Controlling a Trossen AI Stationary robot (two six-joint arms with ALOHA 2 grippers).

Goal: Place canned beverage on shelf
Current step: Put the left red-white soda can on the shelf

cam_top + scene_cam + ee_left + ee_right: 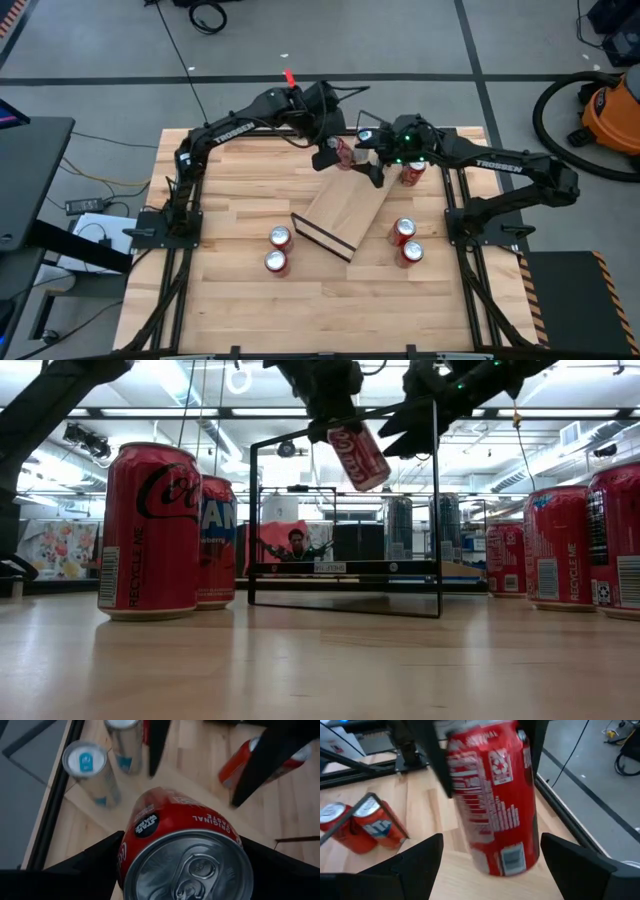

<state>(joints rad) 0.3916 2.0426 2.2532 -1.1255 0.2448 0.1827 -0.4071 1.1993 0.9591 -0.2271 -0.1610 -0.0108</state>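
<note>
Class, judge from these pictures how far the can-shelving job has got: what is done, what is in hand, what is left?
Done: two silver cans stand on the shelf board's far end. In hand: the left gripper holds a red can tilted in the air above the shelf's far end, while the right gripper has its open fingers around it too. Left: setting that can down, then the red cans standing on the table.

Wooden table [230, 290]: shelf [342, 212] mid-table, red cans [279, 238] on both sides.
</note>
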